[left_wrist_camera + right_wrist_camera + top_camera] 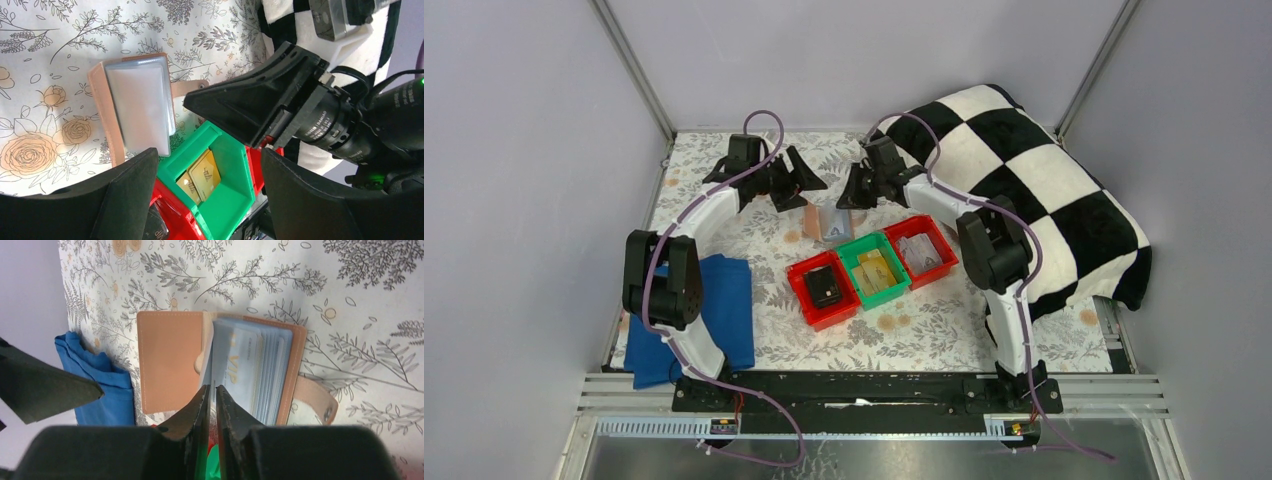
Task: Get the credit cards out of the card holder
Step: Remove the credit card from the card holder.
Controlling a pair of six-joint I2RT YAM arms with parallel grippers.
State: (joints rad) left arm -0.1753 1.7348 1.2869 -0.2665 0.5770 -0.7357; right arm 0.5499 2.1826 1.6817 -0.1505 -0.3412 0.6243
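Your card holder (170, 360) lies open on the floral counter (360, 285) at mid-frame in the right wrist view, the credit cards (255, 365) fanned in its right half — your right end effector (212, 390) drawn nearly closed at its lower edge, your left end effector (207, 160) spread wide.

The card holder (170, 360) looks matt and leather-like, the credit cards (250, 370) smooth glossy plastic.
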